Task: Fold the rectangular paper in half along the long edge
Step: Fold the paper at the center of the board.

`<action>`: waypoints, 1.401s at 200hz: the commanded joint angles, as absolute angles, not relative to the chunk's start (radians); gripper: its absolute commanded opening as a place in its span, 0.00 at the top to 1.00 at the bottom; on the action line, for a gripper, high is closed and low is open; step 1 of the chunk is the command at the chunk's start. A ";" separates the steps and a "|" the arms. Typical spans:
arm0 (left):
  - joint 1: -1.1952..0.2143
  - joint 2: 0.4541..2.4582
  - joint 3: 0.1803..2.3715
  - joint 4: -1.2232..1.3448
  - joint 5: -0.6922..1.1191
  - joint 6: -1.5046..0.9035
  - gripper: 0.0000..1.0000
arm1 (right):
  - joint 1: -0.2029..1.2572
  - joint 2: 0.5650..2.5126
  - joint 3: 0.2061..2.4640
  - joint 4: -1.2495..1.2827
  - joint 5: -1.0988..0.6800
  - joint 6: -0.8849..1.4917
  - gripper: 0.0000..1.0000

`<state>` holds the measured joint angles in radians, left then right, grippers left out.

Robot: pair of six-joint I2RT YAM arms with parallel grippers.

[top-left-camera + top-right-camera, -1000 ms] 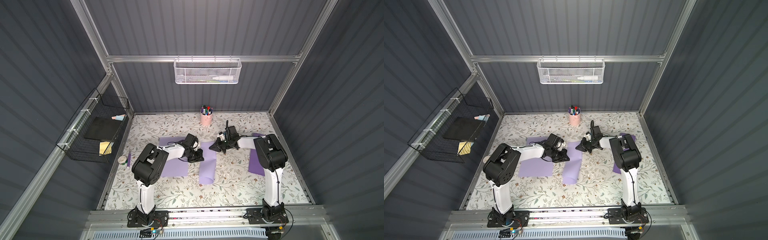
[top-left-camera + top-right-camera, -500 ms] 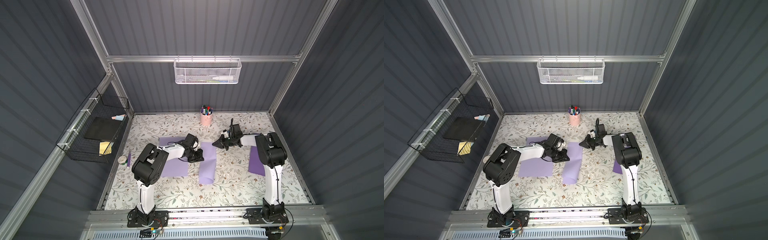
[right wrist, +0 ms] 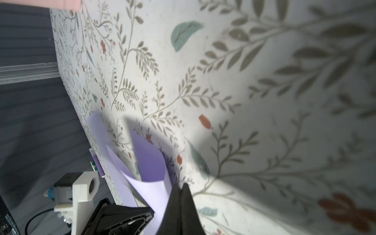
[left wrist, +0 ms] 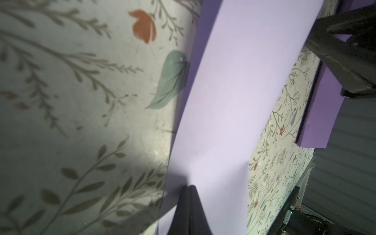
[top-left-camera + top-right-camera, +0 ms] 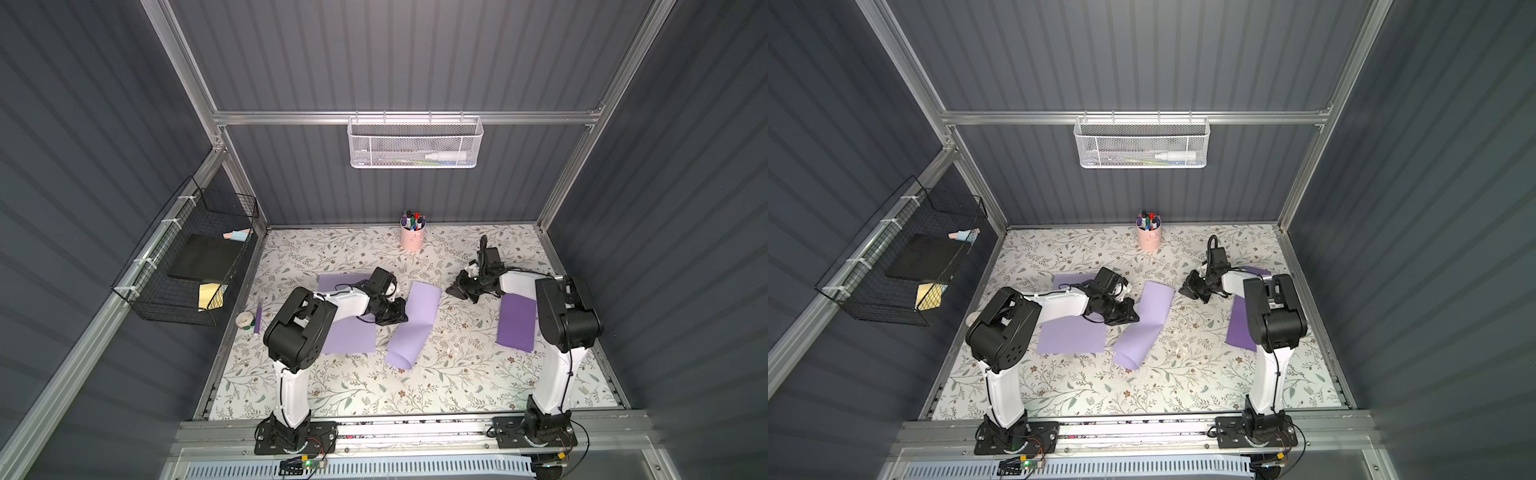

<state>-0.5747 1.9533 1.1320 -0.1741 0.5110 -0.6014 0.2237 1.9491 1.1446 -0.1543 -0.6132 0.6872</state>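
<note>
Floral tabletop (image 5: 353, 386) — smooth lilac paper (image 5: 415, 320), curled.

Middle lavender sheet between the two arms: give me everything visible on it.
The middle sheet is thin, matte lavender paper, apparently doubled over into a long strip lying diagonally on the floral table. Its near end shows a rounded, uncreased loop; the far end lies flatter. The left gripper, fingers shut, touches its long edge; pinching or pressing, I cannot tell. The right gripper is clear of it.
</note>
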 commanded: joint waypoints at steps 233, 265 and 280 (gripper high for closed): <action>-0.580 1.993 1.105 -0.302 0.462 -0.563 1.00 | 0.203 1.813 0.928 -0.185 -0.703 0.634 1.00; -0.579 1.993 1.106 -0.299 0.451 -0.571 1.00 | 0.335 1.729 0.935 -0.192 -0.690 0.661 1.00; -0.578 1.991 1.105 -0.295 0.445 -0.575 1.00 | 0.394 1.736 0.918 -0.148 -0.706 0.709 0.98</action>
<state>-0.5747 1.9533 1.1320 -0.1814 0.5148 -0.5869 0.3061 1.7420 0.9329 -0.1631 -0.6865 0.6571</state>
